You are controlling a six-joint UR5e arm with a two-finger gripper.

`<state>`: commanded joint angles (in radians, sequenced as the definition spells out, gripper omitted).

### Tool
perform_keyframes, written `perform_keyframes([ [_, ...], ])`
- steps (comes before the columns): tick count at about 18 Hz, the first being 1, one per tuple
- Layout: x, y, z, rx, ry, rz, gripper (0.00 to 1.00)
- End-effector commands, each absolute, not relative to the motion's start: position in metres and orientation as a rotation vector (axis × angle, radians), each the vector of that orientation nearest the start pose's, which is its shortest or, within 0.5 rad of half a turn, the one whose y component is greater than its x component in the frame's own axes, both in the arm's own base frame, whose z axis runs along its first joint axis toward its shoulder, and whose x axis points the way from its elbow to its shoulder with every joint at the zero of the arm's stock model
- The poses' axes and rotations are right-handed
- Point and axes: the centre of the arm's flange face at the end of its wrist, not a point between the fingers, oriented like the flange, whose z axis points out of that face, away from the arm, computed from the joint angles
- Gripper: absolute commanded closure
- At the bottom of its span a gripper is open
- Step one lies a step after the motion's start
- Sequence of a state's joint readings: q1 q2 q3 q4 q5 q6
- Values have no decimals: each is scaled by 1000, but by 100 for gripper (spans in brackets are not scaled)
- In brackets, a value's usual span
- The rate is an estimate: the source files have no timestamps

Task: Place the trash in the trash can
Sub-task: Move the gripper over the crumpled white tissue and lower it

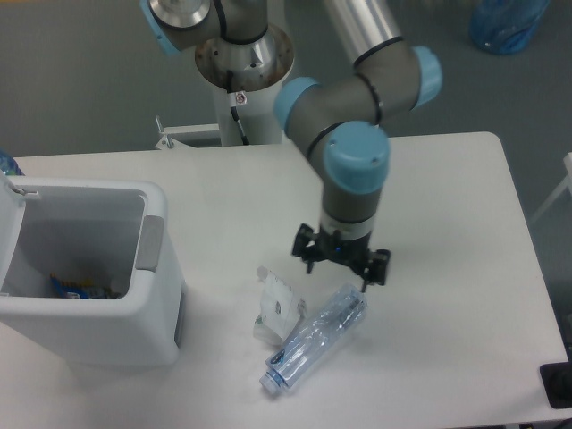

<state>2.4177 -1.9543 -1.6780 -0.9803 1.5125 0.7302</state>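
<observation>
Your bottle [317, 340] lies diagonally, cap toward the near-left, with the gripper [340, 261], jaws apart, above its far end.

Robotics lab, pedestal-mounted arm [357, 134], white table [447, 340], grey floor [80, 80]

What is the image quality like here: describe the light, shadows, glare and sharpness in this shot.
Fixed camera view: even, soft overhead light with faint shadows beside the trash can and under the bottle. The white table looks bright but not blown out. The bottle's clear plastic shows small highlights. The gripper is slightly soft. The blue items inside the bin sit in dim shade.
</observation>
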Motion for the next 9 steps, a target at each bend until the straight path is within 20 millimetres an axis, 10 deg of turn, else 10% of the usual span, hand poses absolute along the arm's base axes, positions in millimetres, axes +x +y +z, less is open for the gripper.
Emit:
perform_keyframes([
  [9,-306,539,236,-3083,-18,35,11],
])
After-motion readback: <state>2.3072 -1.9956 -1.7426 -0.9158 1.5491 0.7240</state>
